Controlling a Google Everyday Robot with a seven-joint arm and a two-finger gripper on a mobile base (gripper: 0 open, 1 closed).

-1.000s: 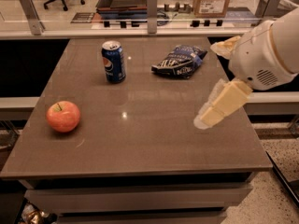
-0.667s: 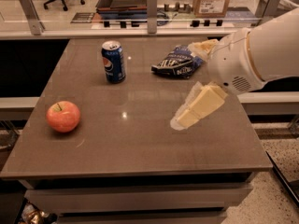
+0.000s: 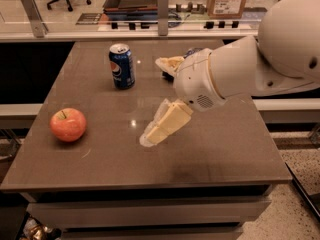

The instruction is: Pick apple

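The apple (image 3: 68,124) is round and red-orange with a short stem. It sits on the brown table (image 3: 225,149) near the left edge. My gripper (image 3: 153,100) hangs over the middle of the table, to the right of the apple and well apart from it. It is open and empty, with one pale finger (image 3: 169,121) pointing down-left well above the tabletop and the other finger (image 3: 170,62) higher, towards the back. The white arm (image 3: 260,64) reaches in from the right.
A blue soda can (image 3: 122,66) stands upright at the back, left of centre, behind the gripper. The arm hides most of a dark bag (image 3: 192,50) at the back. A glass-railed counter (image 3: 150,14) with a cardboard box (image 3: 228,0) lies beyond the table.
The gripper and arm have moved left across the table, from the right side to the middle, closer to the apple. The apple and can have not moved.
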